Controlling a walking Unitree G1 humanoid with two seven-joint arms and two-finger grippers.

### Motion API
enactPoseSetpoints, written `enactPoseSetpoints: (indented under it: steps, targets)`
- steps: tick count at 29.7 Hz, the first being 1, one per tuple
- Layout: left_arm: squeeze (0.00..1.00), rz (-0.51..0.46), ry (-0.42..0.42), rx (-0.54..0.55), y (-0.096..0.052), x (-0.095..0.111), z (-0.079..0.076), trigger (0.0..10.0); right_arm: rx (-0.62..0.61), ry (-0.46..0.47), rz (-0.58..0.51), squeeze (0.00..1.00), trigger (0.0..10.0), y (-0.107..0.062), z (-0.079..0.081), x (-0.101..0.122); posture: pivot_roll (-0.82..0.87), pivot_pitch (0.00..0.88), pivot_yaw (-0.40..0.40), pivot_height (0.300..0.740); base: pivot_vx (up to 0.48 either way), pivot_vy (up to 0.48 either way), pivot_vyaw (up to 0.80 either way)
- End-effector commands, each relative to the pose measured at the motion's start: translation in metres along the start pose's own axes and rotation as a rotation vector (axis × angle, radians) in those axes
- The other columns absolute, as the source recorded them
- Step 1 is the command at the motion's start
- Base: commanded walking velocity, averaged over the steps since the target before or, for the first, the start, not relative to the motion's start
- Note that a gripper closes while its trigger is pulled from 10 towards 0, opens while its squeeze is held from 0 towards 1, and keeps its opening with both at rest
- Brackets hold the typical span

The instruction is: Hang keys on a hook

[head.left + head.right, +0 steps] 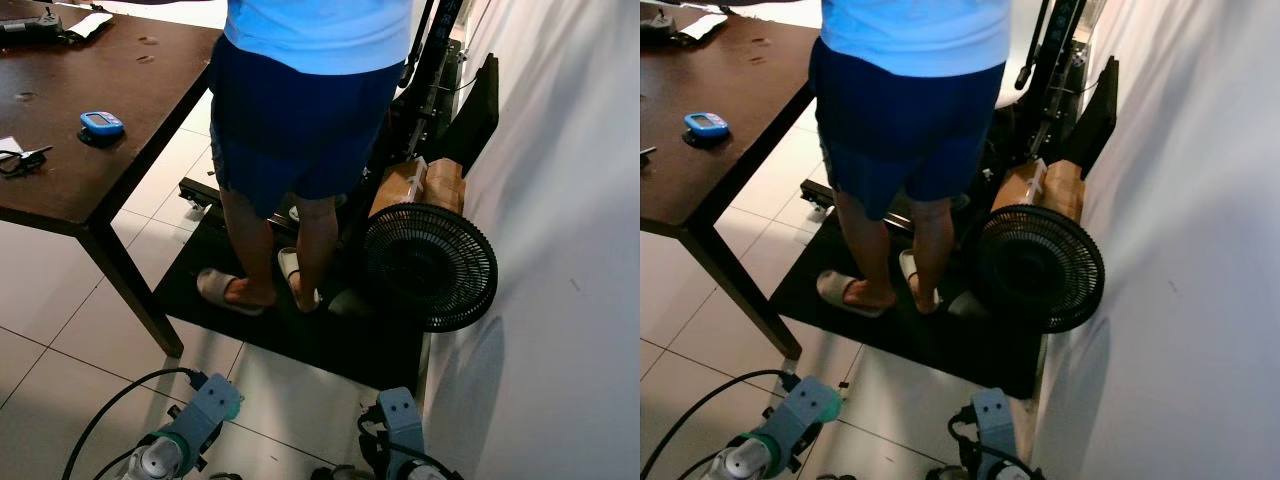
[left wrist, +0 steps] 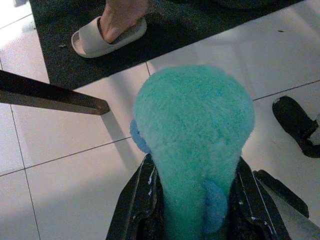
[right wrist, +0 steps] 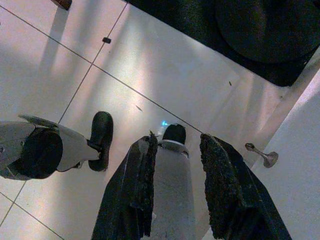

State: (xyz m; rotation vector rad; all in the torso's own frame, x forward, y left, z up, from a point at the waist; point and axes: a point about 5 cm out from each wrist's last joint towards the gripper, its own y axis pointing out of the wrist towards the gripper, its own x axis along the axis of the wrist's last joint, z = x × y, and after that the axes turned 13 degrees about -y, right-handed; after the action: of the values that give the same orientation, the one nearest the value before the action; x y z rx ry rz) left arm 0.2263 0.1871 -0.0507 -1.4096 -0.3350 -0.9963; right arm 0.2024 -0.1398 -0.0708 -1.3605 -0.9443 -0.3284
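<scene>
Clearly the nearest hazard is the person (image 1: 300, 150) standing on the black mat (image 1: 300, 330) straight ahead of both arms, with the dark wooden table (image 1: 90, 130) off to the left and a black floor fan (image 1: 430, 265) against the white wall on the right; walking forward with so little room could bump any of them, and no hook shows in any view, so the robot may have to turn to find one. The left gripper (image 2: 195, 220) hangs low over the pale tiles, its black fingers closed around a fluffy teal plush keychain (image 2: 192, 135) that sticks out past the fingertips; the keys themselves are hidden, presumably beneath the plush. A loose hold on soft fur could slip. The right gripper (image 3: 177, 185) hangs idle, fingers apart, holding nothing.
</scene>
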Motion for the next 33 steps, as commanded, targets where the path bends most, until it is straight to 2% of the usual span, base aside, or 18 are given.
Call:
enactPoseSetpoints:
  steps: [1, 15, 22, 24, 27, 30, 33]
  targets:
    - [0.0, 0.031, 0.002, -0.011, -0.003, -0.01, -0.004, 10.0, 0.003, 0.01, 0.033, 0.0, 10.0, -0.003, 0.002, -0.01, -0.03, 0.114, 0.012, 0.74, 0.0, 0.0, 0.0]
    - [0.0, 0.035, 0.001, -0.01, -0.004, -0.013, -0.003, 10.0, 0.007, 0.002, 0.036, 0.0, 10.0, -0.004, 0.003, -0.011, -0.03, 0.109, 0.012, 0.74, 0.0, 0.0, 0.0]
    - [0.0, 0.028, 0.006, -0.012, -0.001, -0.004, -0.001, 10.0, 0.007, 0.002, 0.036, 0.0, 10.0, -0.004, 0.003, -0.012, -0.03, 0.106, 0.013, 0.74, 0.0, 0.0, 0.0]
    - [0.0, 0.021, 0.009, -0.013, 0.003, 0.005, 0.0, 10.0, 0.006, 0.002, 0.036, 0.0, 10.0, -0.004, 0.002, -0.012, -0.04, 0.099, 0.012, 0.74, 0.0, 0.0, 0.0]
    - [0.0, 0.014, 0.009, -0.016, 0.006, 0.011, -0.002, 10.0, 0.005, 0.001, 0.036, 0.0, 10.0, -0.004, 0.001, -0.011, -0.04, 0.097, 0.01, 0.74, 0.0, 0.0, 0.0]
    - [0.0, -0.01, 0.007, -0.027, 0.008, 0.016, -0.015, 10.0, 0.002, -0.001, 0.033, 0.0, 10.0, -0.003, -0.001, -0.01, -0.04, 0.096, 0.008, 0.74, 0.0, 0.0, 0.0]
    - [0.0, -0.018, 0.006, -0.031, 0.009, 0.018, -0.02, 10.0, 0.001, 0.0, 0.033, 0.0, 10.0, -0.003, -0.001, -0.009, -0.04, 0.096, 0.008, 0.74, 0.0, 0.0, 0.0]
